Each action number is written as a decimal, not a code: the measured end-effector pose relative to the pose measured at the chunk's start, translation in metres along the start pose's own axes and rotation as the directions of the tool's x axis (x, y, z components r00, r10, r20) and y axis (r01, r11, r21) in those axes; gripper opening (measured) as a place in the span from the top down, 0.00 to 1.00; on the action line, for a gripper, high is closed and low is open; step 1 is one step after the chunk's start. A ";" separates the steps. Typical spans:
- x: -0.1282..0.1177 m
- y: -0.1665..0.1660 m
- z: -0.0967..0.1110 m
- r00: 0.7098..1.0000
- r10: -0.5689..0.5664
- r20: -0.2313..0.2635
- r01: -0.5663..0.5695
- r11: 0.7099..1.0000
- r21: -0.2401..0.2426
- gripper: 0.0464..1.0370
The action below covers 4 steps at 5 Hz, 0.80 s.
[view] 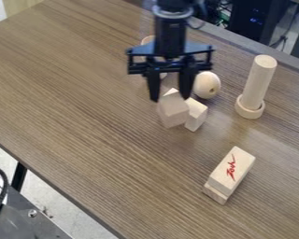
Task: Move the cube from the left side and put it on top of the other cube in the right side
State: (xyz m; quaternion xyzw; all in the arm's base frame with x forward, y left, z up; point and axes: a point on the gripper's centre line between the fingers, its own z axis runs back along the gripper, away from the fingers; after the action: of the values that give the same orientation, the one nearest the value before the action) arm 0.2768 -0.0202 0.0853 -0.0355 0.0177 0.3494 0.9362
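Observation:
At the upper centre, my gripper point(170, 96) points down with its fingers on either side of the upper part of a pale wooden cube point(173, 111), shut on it. The cube sits tilted, one corner up between the fingers. Directly to its right, and partly covered by it, is the other pale wooden cube point(196, 115). I cannot tell whether the two touch.
A wooden ball point(207, 85) lies just behind the cubes. Farther right, a cylinder point(260, 81) stands in a ring point(250, 107). A block with red marks point(232, 169) lies nearer the front. Another wooden piece point(147, 40) is behind the gripper.

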 end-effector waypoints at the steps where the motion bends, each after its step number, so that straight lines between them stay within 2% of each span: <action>1: -0.010 -0.022 0.007 0.991 -0.132 0.015 0.132 0.991 -0.021 0.53; 2: -0.022 -0.038 0.016 0.972 -0.234 -0.005 0.234 0.971 -0.045 0.53; 3: -0.028 -0.047 0.019 0.946 -0.317 -0.067 0.313 0.948 -0.058 0.53; 4: -0.037 -0.054 0.018 0.912 -0.381 -0.153 0.379 0.924 -0.044 0.53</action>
State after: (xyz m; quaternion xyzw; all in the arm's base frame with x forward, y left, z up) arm 0.2846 -0.0837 0.1080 -0.0721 0.0826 0.1571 0.9815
